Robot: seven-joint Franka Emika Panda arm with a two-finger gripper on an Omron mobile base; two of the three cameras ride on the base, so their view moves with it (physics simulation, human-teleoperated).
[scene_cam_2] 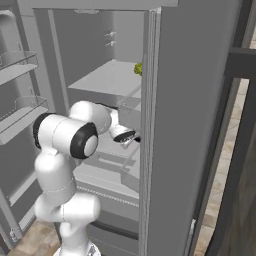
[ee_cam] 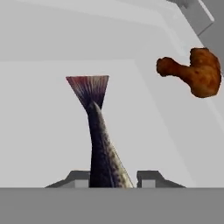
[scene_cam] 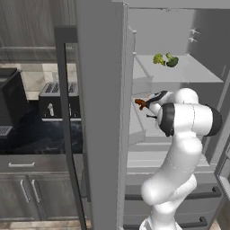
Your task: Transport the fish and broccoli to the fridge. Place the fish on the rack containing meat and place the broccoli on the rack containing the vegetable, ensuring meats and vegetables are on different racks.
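My gripper [ee_cam: 113, 177] reaches into the open fridge over the middle rack [ee_cam: 43, 131]. It is shut on the fish [ee_cam: 101, 140], a dark speckled body whose reddish tail fin points away from me. A brown chicken drumstick [ee_cam: 194, 72] lies on the same rack, to the right of the fish and apart from it; it also shows as an orange bit [scene_cam: 140, 103] beside my hand [scene_cam: 157, 96]. On the upper rack [scene_cam: 188, 74] two green vegetable pieces [scene_cam: 165, 59] lie side by side, one paler, one darker; I cannot tell which is the broccoli. A green bit [scene_cam_2: 137, 68] shows there too.
The fridge's wide grey door [scene_cam: 101, 112] stands open to the left of my arm, with a dark handle bar [scene_cam: 65, 117]. The other door carries bins [scene_cam_2: 20, 65]. Drawers [scene_cam: 170, 157] sit under the racks. A toaster [scene_cam: 58, 101] and a black appliance [scene_cam: 9, 103] stand on the dark counter.
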